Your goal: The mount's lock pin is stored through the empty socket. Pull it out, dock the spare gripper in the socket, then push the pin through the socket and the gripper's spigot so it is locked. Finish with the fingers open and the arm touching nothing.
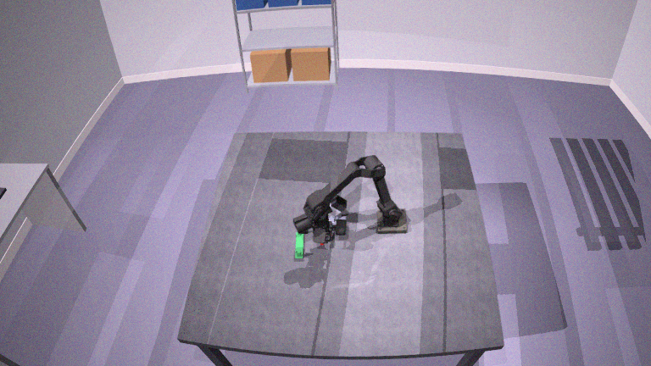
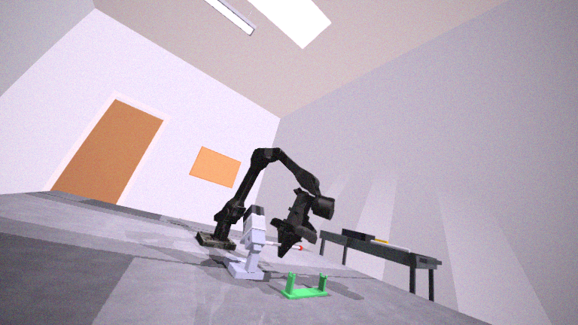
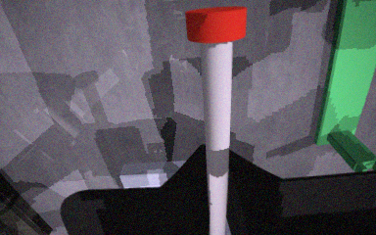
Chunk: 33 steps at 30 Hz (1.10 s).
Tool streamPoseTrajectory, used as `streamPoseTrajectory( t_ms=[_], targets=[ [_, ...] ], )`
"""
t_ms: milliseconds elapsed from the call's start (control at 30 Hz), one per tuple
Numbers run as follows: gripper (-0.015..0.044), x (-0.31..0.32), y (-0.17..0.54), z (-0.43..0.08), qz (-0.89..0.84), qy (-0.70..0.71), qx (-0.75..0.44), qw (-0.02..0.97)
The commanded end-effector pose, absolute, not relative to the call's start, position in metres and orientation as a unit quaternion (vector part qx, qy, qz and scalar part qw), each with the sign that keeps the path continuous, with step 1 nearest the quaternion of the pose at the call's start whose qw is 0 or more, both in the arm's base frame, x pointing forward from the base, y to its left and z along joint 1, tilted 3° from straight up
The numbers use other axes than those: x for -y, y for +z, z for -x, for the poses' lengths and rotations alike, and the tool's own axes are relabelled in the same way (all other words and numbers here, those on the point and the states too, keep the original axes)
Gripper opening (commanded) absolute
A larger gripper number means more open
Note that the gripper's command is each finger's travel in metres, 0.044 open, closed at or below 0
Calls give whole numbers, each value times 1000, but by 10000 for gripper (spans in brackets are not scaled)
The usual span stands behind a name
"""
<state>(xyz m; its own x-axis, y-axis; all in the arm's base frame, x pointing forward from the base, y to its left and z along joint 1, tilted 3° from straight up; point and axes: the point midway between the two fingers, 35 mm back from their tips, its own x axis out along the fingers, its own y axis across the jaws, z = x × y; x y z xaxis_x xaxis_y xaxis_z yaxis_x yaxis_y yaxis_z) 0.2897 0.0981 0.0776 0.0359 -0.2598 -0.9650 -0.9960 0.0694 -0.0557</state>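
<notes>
My gripper [image 1: 328, 238] [image 2: 281, 253] is shut on the lock pin [image 2: 294, 247] [image 3: 217, 88], a white rod with a red head. The head [image 1: 321, 244] sticks out past the fingers. The pin is roughly level above the table, its plain end toward the pale mount [image 2: 247, 271]. Whether that end touches the mount or enters the socket cannot be told. The mount stands upright with a pale body [image 2: 254, 236] and a dark block [image 2: 254, 210] [image 1: 338, 202] on top. Where the spare gripper ends and the socket begins is unclear. The arm partly hides the mount in the top view.
A green holder [image 1: 299, 243] [image 2: 304, 293] [image 3: 350, 83] with two uprights stands on the table [image 1: 384, 304], close beside the gripper and mount. The arm's base [image 1: 392, 227] [image 2: 215, 241] is on the mount's other side. A shelf rack and a side bench stand away from the table.
</notes>
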Motion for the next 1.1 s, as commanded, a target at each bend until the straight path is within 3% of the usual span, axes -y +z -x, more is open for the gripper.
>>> streamPoseTrajectory(
  t_ms=[0, 1067],
  targets=[
    [0, -95, 77, -288, 554, 400, -567, 459],
    [0, -80, 77, -288, 554, 400, -567, 460]
  ],
)
